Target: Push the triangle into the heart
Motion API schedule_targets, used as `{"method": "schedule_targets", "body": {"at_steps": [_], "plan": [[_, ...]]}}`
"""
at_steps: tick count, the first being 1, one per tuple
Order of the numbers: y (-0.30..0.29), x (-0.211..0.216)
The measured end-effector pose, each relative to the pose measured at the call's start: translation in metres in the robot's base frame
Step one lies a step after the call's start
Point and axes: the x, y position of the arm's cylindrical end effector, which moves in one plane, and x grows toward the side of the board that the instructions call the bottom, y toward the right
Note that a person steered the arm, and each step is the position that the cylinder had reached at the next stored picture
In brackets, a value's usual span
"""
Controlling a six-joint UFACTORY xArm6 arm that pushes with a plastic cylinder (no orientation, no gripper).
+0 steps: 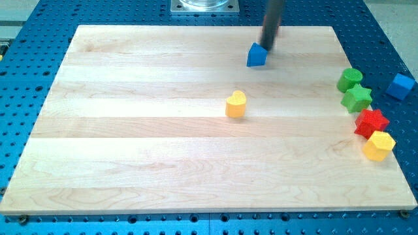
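Note:
A blue triangle block (257,55) lies near the top middle of the wooden board (130,130). A yellow heart block (236,104) lies below it and a little to the view's left, near the board's middle, well apart from the triangle. My tip (268,47) is at the triangle's upper right edge, touching or nearly touching it; the dark rod rises from there out of the view's top.
At the board's right edge stand a green cylinder (349,79), a green star (356,98), a red star (371,122) and a yellow hexagon (379,145). A blue cube (400,85) lies off the board on the blue perforated table. A metal mount (204,6) is at the top.

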Motion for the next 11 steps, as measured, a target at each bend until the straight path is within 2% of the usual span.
{"method": "schedule_targets", "body": {"at_steps": [1, 3, 4, 5, 6, 7, 8, 9, 10, 11], "plan": [[-0.042, 0.065], [-0.047, 0.01], [0.022, 0.003], [0.02, 0.04], [-0.043, 0.064], [-0.037, 0.06], [-0.037, 0.113], [-0.029, 0.136], [0.014, 0.111], [0.091, 0.075]]}}
